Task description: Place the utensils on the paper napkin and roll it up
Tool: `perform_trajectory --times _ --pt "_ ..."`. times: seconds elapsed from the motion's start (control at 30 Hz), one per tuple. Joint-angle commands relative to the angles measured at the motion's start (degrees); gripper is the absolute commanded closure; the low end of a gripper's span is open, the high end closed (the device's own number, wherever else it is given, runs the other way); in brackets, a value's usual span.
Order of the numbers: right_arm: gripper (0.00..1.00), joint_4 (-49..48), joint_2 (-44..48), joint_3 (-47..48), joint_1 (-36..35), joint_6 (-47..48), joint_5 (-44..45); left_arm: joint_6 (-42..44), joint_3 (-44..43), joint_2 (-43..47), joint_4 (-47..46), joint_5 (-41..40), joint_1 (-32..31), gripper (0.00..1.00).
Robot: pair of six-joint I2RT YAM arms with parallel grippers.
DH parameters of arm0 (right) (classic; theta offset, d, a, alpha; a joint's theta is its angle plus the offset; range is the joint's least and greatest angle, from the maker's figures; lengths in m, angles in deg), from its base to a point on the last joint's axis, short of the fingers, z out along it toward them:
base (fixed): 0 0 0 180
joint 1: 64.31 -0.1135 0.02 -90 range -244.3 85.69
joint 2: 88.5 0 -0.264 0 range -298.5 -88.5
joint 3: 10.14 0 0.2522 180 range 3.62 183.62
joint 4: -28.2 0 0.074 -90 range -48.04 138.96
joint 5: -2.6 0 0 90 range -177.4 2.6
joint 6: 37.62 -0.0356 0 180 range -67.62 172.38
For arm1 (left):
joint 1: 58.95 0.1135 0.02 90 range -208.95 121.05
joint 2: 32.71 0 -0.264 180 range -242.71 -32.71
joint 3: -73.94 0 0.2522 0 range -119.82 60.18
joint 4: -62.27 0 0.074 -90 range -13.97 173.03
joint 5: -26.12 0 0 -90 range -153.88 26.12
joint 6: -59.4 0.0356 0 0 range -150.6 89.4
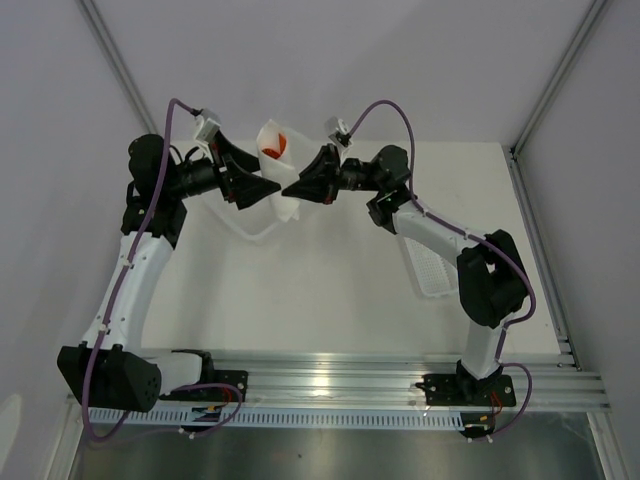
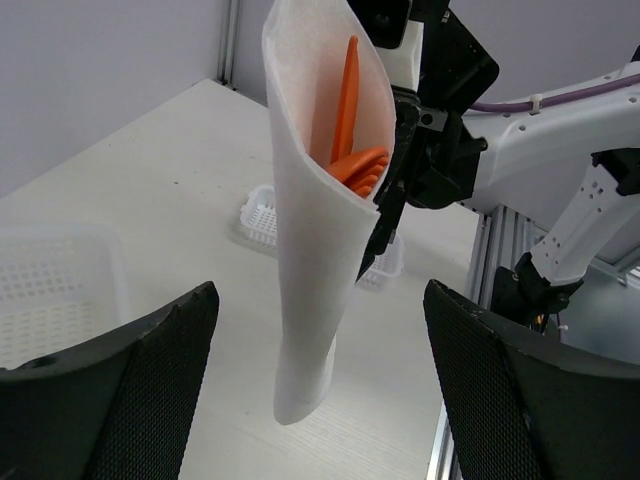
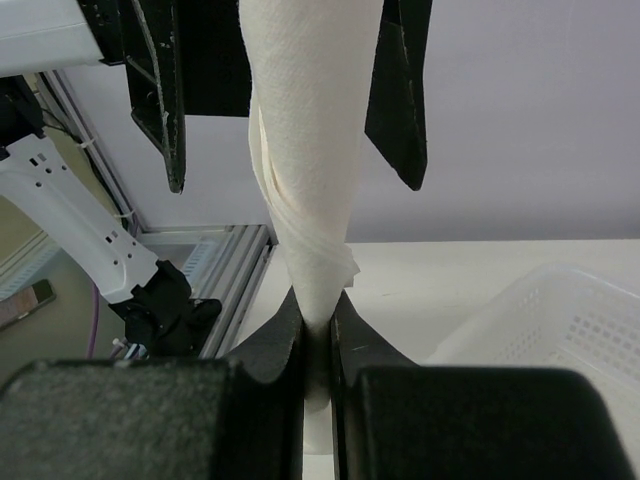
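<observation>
The paper napkin is rolled into a white cone and hangs upright above the table. The orange-red utensils stick out of its open top. My right gripper is shut on the narrow part of the roll. My left gripper stands open, its fingers wide on either side of the roll's lower end and apart from it. From above, the napkin with the utensils sits between my left gripper and my right gripper.
A narrow white plastic tray lies on the table under my right arm. It also shows behind the roll as a tray. A large white mesh basket stands at the left and shows as a basket at the right wrist's lower right.
</observation>
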Motion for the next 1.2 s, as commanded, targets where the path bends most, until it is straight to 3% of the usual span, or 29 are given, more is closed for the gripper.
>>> perform_trajectory --times 0.0,0.1,0.3,0.43,0.57,0.73,1.07,1.17 --pt "1.0 -3.1 3.2 3.1 -0.1 1.1 -2.2 -0.6 0.0 0.2 -1.7 1.3 -0.3 0.13" --pt "1.0 -2.4 3.1 4.5 -0.8 1.4 -4.1 -3.2 0.0 -0.3 -7.0 4.0 -0.9 0.12" --pt "1.0 -1.6 2.5 7.2 -1.9 2.5 -4.6 -2.2 -0.3 -1.1 -7.5 5.9 -4.5 0.13" --pt "1.0 -1.0 3.3 7.6 -2.2 3.2 -5.5 -4.3 0.2 -0.9 -10.2 3.9 -4.5 0.22" --pt "1.0 2.1 4.0 7.1 -2.3 5.5 -5.8 -12.0 -0.4 -1.5 -17.5 4.7 -4.5 0.31" --pt "1.0 2.1 4.3 7.3 -2.3 6.2 -5.4 -9.6 0.0 -1.4 -14.0 5.3 -5.0 0.42" --pt "1.0 0.0 4.0 8.9 -3.0 4.9 -5.8 -8.6 0.1 -1.4 -13.0 2.8 -5.6 0.39" --pt "1.0 0.0 4.0 8.9 -3.2 4.8 -5.8 -8.8 -0.4 -1.5 -13.3 3.1 -5.8 0.46"
